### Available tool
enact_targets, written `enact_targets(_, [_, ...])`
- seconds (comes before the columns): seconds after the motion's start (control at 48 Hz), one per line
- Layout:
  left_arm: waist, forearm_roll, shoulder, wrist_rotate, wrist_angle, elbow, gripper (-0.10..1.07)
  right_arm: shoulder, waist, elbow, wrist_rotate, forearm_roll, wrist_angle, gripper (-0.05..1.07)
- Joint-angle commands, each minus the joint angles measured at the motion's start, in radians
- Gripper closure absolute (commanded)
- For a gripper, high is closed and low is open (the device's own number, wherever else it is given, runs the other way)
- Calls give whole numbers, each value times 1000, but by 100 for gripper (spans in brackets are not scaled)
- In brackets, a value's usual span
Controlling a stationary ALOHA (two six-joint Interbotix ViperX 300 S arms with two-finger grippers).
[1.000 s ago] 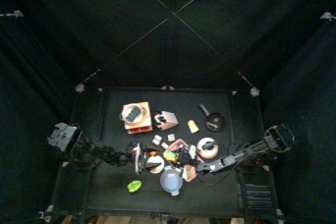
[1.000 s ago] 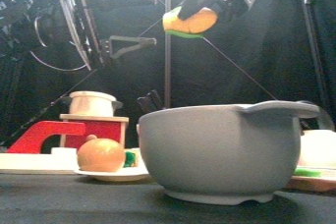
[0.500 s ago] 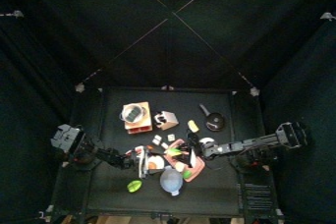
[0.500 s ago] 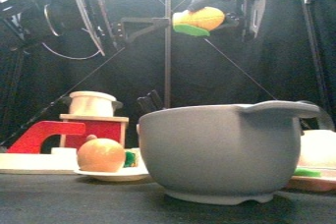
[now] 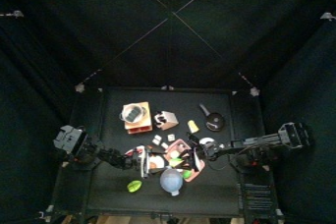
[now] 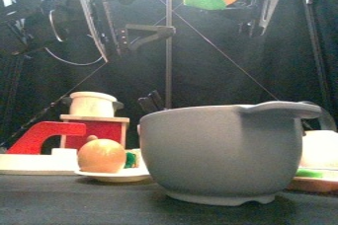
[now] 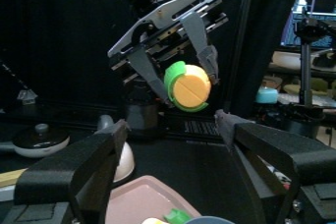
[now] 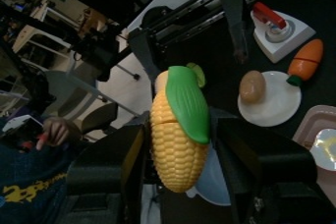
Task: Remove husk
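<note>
The step in hand looks like the presenting of the cob: the right gripper [image 7: 182, 56] is clamped with both black jaws on a yellow toy corn cob with a green plastic husk strip [image 8: 179, 130] and holds it high in the air, well above the large grey mixing bowl with a spout [image 6: 227, 154] that stands at the front of the table. The left gripper [image 7: 171, 159] has its jaws spread wide with nothing between them, and it faces the cob end-on, apart from it. In my judgement the peeling itself is not yet begun. The next move calls for the left gripper to come closer and close on the green strip only, while the right one keeps the cob firm. The husk lies along one side of the cob, from its upper end down past the middle; the kernels are bright yellow in even rows, and the cut end shows as a pale yellow disc with a green edge.
</note>
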Motion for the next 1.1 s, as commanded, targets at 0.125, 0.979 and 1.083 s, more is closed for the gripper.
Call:
enact_targets(0.125, [-14, -5, 12, -14, -6, -60, -6, -21, -9, -9, -2, 3, -5, 32])
enact_targets(0.979, [-14, -92, 38, -123, 60, -120, 11, -9, -18, -11, -3, -2, -5, 32])
enact_targets(1.083, [-14, -92, 38, -123, 58, -120, 12, -9, -18, -9, -3, -3, -5, 33])
